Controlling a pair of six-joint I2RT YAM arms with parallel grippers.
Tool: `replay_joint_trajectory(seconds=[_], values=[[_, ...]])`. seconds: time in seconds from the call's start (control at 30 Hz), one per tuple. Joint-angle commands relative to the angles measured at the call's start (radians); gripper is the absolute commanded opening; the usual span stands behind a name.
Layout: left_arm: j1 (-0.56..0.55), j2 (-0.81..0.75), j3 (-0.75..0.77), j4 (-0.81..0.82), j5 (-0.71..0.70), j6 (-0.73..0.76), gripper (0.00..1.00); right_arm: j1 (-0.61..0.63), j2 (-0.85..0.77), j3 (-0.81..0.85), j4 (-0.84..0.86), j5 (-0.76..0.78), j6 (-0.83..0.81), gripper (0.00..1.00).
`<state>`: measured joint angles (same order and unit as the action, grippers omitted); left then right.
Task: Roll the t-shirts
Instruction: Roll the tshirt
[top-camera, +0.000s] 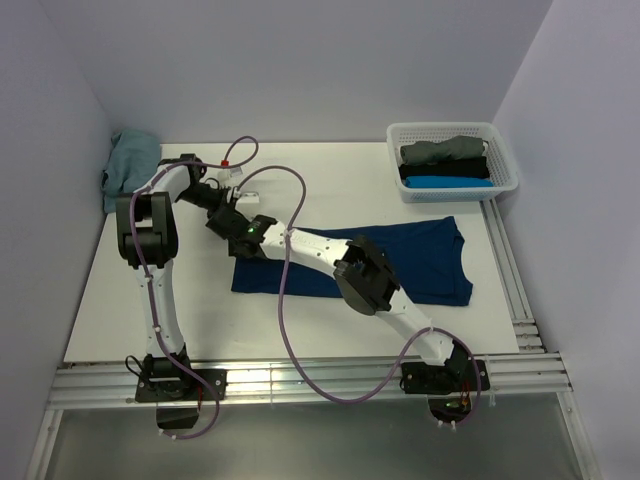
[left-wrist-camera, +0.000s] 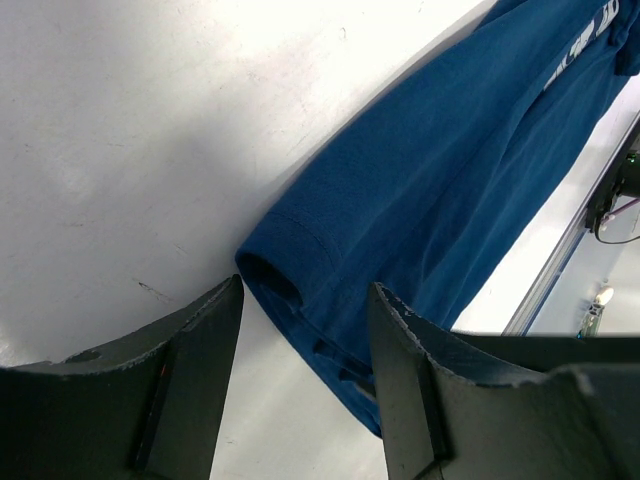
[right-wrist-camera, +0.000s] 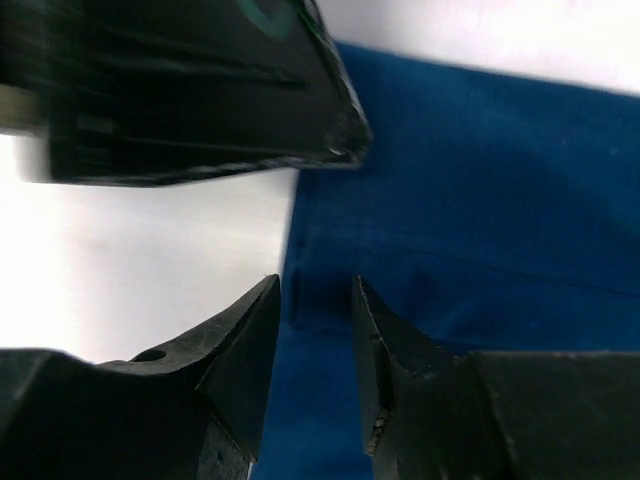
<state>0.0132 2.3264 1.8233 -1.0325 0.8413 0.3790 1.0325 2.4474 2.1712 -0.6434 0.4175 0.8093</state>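
Your dark navy blue, short-sleeved cloth t-shirt (top-camera: 420, 262) lies flat across the middle of the white table (top-camera: 150, 310), and both arms meet at its left end. Your left gripper (left-wrist-camera: 305, 345) is spread, its fingers straddling the doubled-over corner of the cloth without squeezing it. Your right gripper (right-wrist-camera: 315, 335) hovers over the same edge, fingers parted by a narrow gap with the cloth's edge showing between them. I judge the roll not yet begun.

Watch three things. The left wrist's body sits just beside your right fingers, so a careless closing move could knock them together. If you catch only the top layer, the roll will likely start crooked. If you drag the edge instead of lifting it, the whole shirt may slide and wrinkle.
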Motion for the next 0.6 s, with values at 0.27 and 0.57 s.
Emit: replay_joint_trajectory(seconds=[0.27,0.57], values=[[-0.005,-0.006,0.008,0.012,0.005,0.001,0.59,-0.003,-0.004,-0.005,-0.002,0.029,0.008,0.21],[-0.004,-0.009,0.005,0.015,0.004,-0.002,0.59,-0.002,-0.044,-0.053,0.050,0.021,0.013,0.03]])
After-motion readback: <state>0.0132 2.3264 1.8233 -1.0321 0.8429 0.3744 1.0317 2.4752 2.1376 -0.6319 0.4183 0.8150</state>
